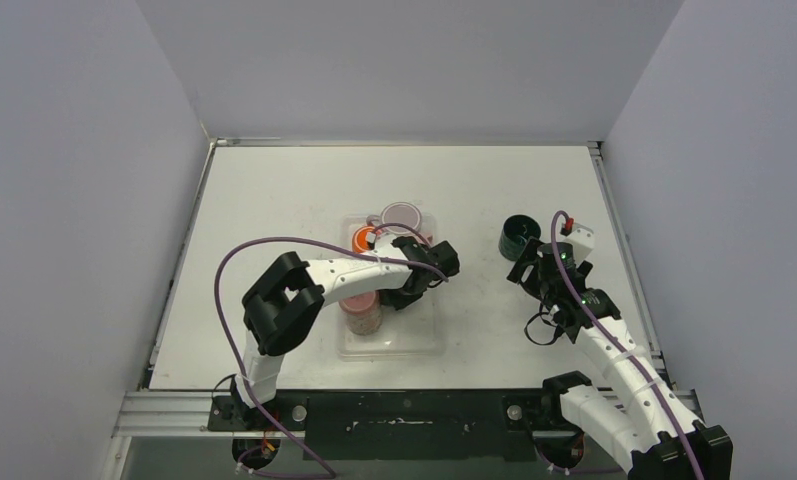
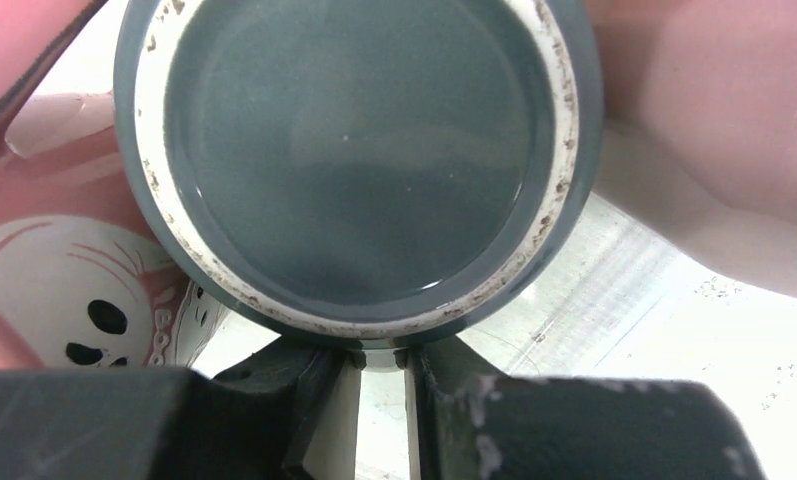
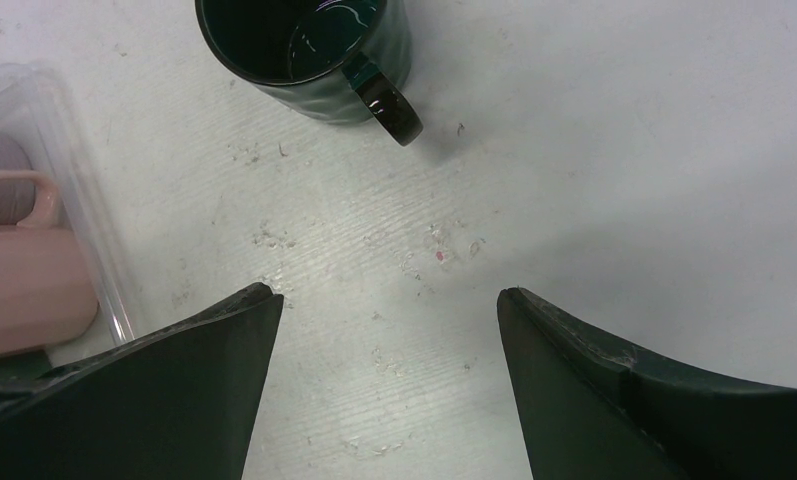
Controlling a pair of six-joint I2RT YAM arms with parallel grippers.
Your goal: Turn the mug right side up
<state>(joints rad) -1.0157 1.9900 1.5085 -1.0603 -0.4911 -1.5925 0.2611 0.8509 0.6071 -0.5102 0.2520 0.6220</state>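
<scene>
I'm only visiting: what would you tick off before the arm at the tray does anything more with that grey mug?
1. Grey mug right side up: not ok, its base faces the left wrist camera.
2. Left end effector closed: not yet, jaws nearly together at the mug's edge.
3. Firm hold on the mug: cannot tell, the contact is hidden.
4. Room to turn it: not ok, a pink mug sits close beside it.
5. Right end effector out of the way: ok, open, over by the green mug.
</scene>
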